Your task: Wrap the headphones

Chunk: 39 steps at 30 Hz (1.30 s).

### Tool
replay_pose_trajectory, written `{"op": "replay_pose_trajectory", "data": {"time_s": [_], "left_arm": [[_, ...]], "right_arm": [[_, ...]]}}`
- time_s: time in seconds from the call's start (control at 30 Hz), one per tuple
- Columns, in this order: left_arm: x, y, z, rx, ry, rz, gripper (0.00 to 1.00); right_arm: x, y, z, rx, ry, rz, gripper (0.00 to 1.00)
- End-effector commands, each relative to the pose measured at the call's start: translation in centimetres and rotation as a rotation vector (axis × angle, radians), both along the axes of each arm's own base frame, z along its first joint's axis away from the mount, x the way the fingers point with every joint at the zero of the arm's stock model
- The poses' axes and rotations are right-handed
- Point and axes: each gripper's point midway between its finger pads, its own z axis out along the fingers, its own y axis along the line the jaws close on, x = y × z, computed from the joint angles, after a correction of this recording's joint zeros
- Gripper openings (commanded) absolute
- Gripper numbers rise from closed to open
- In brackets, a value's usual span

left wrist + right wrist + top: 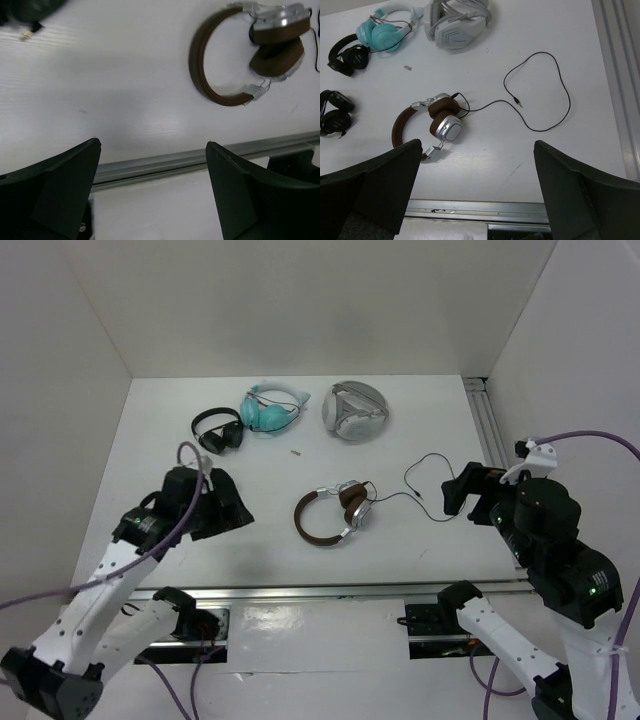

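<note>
The headphones (340, 512) lie flat at the table's middle, with a dark brown headband, brown pads and silver cups. Their thin black cable (432, 472) runs right and lies in a loose loop. My left gripper (232, 512) is open and empty, left of the headband and apart from it. My right gripper (455, 495) is open and empty, just right of the cable loop. In the left wrist view the headphones (200, 65) lie beyond the gripper (152, 145), at the upper right. In the right wrist view the headphones (445, 122) and cable (560, 90) lie ahead of the gripper (477, 142).
Teal headphones (270, 408), silver-grey headphones (353, 410) and black headphones (220, 430) lie at the back. A second black pair (335, 112) lies at the left. A small loose piece (296, 452) lies between them. Metal rails run along the right edge (490, 430) and front edge (350, 590).
</note>
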Motion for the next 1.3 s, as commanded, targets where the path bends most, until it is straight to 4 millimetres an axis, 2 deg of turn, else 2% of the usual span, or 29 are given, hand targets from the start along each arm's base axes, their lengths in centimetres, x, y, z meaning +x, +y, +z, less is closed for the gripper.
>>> {"op": "replay_pose_trajectory", "data": {"time_s": [0.0,0.07,0.1,0.13,0.17,0.3,0.43,0.7,0.9,1.0,1.1,1.13,1.23,1.27], "left_arm": [[1.8,-5.0,0.6,-0.119,-0.048,-0.044,0.99],[2.7,-6.2,-1.1,-0.048,0.006,0.015,0.99],[1.8,-8.2,-1.6,-0.024,0.019,-0.031,1.00],[2.7,-9.0,-2.5,0.010,0.047,0.034,1.00],[2.8,-9.7,-3.1,0.021,0.067,0.052,1.00],[3.4,-10.9,-6.9,0.050,0.175,0.151,1.00],[3.6,-13.2,-9.7,0.063,0.228,0.179,1.00],[5.1,-14.3,-12.6,0.112,0.272,0.241,1.00],[4.4,-14.0,-16.6,0.197,0.365,0.260,0.94],[4.3,-14.0,-17.5,0.221,0.392,0.279,0.81],[3.9,-13.8,-18.6,0.239,0.419,0.286,0.60],[3.9,-13.8,-18.6,0.235,0.420,0.294,0.40],[3.2,-13.3,-19.1,0.272,0.455,0.286,0.00],[3.1,-13.2,-18.9,0.287,0.457,0.269,0.00]], "right_arm": [[0.9,0.8,-0.5,-0.019,0.015,0.033,1.00],[1.3,1.0,-0.8,-0.027,0.034,0.034,1.00],[1.4,1.0,-0.6,-0.023,0.024,0.034,1.00],[1.4,1.2,-0.6,-0.020,0.025,0.042,1.00],[1.5,1.3,-0.4,-0.016,0.017,0.042,1.00],[1.4,1.8,-0.5,-0.013,0.020,0.075,1.00],[1.6,2.3,-1.0,-0.014,0.027,0.103,1.00],[1.8,3.9,-2.1,0.004,0.041,0.178,1.00],[1.7,4.0,-2.7,0.009,0.038,0.187,1.00],[1.3,3.9,-2.7,0.013,0.026,0.187,1.00],[1.2,3.7,-2.5,0.007,0.016,0.191,1.00],[1.2,3.7,-2.5,0.007,0.016,0.191,1.00],[1.1,3.7,-2.2,0.013,-0.002,0.191,1.00],[1.1,3.7,-2.2,0.013,-0.002,0.191,1.00]]}}
